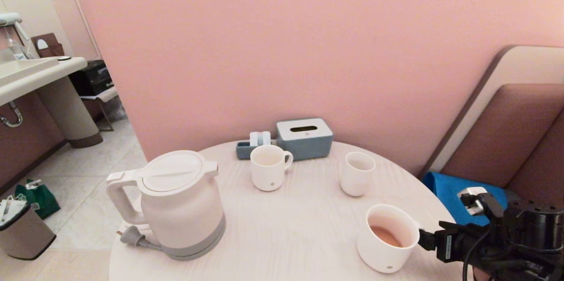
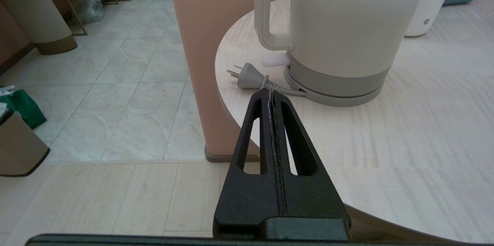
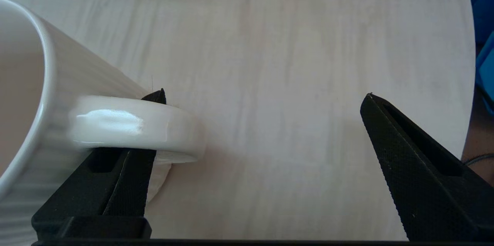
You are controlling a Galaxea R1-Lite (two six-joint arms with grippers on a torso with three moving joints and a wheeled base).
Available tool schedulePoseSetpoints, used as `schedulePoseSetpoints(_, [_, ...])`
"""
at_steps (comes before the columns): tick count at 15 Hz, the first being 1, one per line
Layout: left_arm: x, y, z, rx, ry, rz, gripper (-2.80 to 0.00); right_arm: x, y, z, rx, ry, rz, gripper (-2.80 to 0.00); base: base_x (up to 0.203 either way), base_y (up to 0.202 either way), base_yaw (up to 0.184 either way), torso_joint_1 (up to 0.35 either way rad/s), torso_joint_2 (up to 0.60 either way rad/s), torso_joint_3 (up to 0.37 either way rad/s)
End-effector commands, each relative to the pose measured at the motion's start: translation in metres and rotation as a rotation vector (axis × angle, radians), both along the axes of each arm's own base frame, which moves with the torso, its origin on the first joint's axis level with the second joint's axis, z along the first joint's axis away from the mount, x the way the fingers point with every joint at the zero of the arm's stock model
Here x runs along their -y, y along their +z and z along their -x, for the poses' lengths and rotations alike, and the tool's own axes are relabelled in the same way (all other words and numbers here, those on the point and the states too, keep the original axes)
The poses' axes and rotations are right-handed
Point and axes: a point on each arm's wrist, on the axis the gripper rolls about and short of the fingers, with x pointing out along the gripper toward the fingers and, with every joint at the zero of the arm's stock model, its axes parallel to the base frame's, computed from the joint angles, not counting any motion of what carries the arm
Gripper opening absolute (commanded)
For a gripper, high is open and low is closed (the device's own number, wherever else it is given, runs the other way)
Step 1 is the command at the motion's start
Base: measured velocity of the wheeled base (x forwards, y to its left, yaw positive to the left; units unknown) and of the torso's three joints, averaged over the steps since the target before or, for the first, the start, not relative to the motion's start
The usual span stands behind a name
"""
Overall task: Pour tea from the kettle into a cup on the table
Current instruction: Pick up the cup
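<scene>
Ribbed cup holding tea stands near the round tabletop's front right edge.
The right hand is spread wide, one finger under the cup's handle. The kettle stands well apart at left; the left hand, pressed together, hangs beside that edge.

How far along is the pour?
Done, by the look of it: the cup already holds some tea, and the kettle stands upright on the table, lid on, nothing gripping it. In hand: the right gripper is open by the cup's handle, one finger through its loop. The left gripper is shut, clear of the kettle. Still left: closing the right gripper on the handle.
</scene>
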Motion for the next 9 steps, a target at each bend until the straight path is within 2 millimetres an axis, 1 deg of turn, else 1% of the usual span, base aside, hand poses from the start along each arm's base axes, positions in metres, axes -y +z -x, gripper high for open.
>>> schedulePoseSetpoints(1, [0.0, 0.0, -0.0001, -0.002, 0.001, 0.0, -2.8, -0.0006, -0.0059, -0.0029, -0.012, 0.003, 0.0, 0.0, 0.0, 0.0, 0.0, 0.0, 0.0, 0.0])
schedulePoseSetpoints(4, [0.0, 0.0, -0.0001, -0.002, 0.001, 0.0, -2.8, -0.0014, -0.0106, -0.0027, -0.013, 0.007, -0.001, 0.0, 0.0, 0.0, 0.0, 0.0, 0.0, 0.0])
schedulePoseSetpoints(9, [0.0, 0.0, -0.0001, -0.002, 0.001, 0.0, -2.8, -0.0045, -0.0104, -0.0018, 0.008, 0.021, -0.002, 0.0, 0.0, 0.0, 0.0, 0.0, 0.0, 0.0])
